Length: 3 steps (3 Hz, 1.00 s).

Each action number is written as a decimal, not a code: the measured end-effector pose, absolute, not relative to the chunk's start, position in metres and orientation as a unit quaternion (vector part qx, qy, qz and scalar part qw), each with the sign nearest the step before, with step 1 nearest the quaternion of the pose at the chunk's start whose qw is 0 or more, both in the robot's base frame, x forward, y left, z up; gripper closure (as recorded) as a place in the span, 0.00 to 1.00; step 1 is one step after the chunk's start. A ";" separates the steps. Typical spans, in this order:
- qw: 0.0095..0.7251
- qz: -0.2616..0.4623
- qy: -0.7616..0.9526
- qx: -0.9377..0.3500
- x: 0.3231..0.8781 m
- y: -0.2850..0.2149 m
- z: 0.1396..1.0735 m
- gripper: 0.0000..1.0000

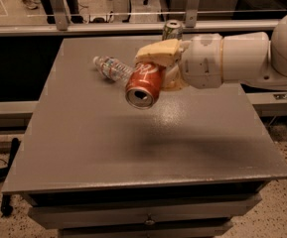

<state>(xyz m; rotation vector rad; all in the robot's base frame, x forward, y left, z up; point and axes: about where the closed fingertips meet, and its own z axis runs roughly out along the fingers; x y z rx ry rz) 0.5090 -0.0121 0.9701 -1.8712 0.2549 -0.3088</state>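
Note:
My gripper (155, 69) hangs above the middle of the grey table (83, 148), reaching in from the right on a thick white arm (232, 61). Its tan fingers (159, 51) are shut on a red soda can (144, 84), held tilted with its open top facing the camera. The can is lifted off the table, and its shadow falls on the surface below. Just left of the can a clear plastic water bottle (112, 67) lies on its side on the table. A green can (172, 29) stands upright at the table's far edge, behind the gripper.
A metal rail and glass partition (108, 26) run behind the table. The table has a drawer front (148, 217) below its near edge. A dark cable (4, 177) lies on the speckled floor at the left.

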 end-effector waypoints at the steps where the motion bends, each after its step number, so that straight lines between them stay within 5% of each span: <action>1: 0.573 -0.153 0.077 -0.801 0.511 -0.012 0.968 1.00; 3: 0.561 -0.180 0.036 -0.807 0.506 -0.009 0.971 1.00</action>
